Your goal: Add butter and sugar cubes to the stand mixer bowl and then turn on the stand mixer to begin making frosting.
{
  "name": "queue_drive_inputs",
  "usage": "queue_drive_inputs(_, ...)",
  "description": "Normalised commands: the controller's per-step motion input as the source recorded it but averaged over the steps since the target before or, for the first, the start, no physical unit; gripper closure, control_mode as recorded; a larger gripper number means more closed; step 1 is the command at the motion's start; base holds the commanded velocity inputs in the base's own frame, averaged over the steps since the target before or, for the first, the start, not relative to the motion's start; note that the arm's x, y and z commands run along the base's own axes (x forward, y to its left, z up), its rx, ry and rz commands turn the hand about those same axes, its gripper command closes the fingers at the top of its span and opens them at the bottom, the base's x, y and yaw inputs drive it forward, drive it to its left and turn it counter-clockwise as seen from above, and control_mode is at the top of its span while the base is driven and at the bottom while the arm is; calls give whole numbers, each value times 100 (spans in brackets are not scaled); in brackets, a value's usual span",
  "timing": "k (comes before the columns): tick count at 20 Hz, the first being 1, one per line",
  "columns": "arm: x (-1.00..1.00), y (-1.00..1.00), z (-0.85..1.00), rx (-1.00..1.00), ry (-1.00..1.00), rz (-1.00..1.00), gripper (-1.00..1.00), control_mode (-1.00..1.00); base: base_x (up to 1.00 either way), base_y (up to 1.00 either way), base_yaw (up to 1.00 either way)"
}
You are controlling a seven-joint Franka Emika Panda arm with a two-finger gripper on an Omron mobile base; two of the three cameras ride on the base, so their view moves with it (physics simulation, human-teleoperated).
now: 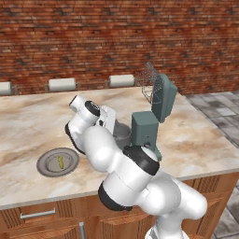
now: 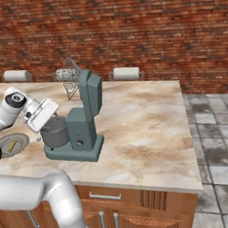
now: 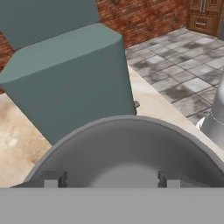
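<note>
The dark teal stand mixer stands on the marble counter with its head tilted up and its wire whisk raised. The dark grey stand mixer bowl sits on the mixer's base. My gripper hovers just above the bowl's rim, open, its fingertips wide apart with nothing between them. The bowl's floor is hidden. The yellow butter lies on a flat grey plate left of the bowl. A tiny pale sugar cube lies on the counter between plate and bowl.
The mixer's column rises directly to the right of the bowl. White stool seats line the counter's far edge before a brick wall. Tiled floor lies to the right of the counter.
</note>
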Motion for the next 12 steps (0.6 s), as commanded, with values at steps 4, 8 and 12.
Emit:
queue_drive_inputs(4,-9,8,29,0,-1,0,-100,-100,0,0,0)
queue_drive_inputs(8,-29,37,73,5,-2,0,-100,-100,0,0,0)
queue_drive_inputs(12,-34,52,68,4,0,0,-100,-100,0,0,0)
